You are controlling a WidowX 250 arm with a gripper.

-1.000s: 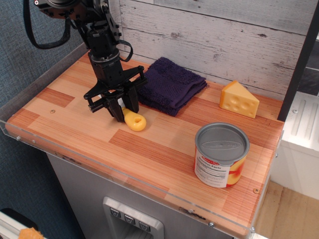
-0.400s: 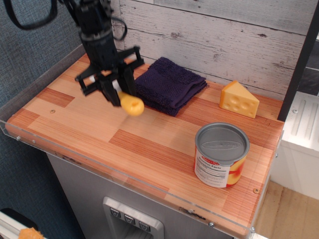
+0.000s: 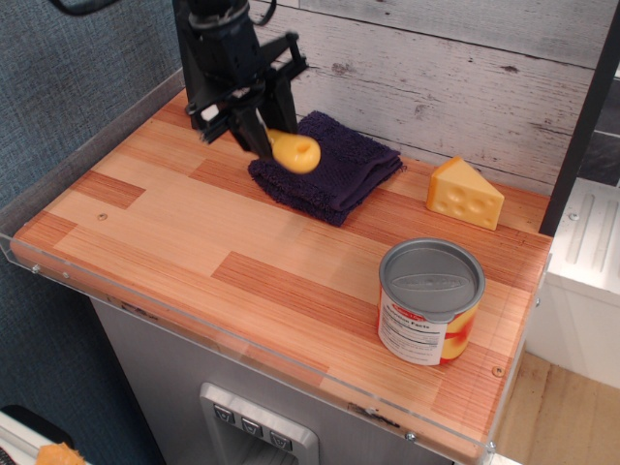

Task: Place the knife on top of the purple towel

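Observation.image is the only view given, and in it the knife (image 3: pixel 294 151) is seen gripped by the gripper (image 3: pixel 260 136), lifted off the wooden table (image 3: pixel 194 232) and held over the near left part of the purple towel (image 3: pixel 334 167). Only the yellow handle is shown; the blade is hidden between the clenched jaws, with the handle sticking out to the lower right of them. If the knife is let go from this height, a bounce or roll off the towel's near edge is judged likely, since the rounded handle is poised close to that border. A can (image 3: pixel 429 300) and a cheese wedge (image 3: pixel 465 192) are kept well apart.
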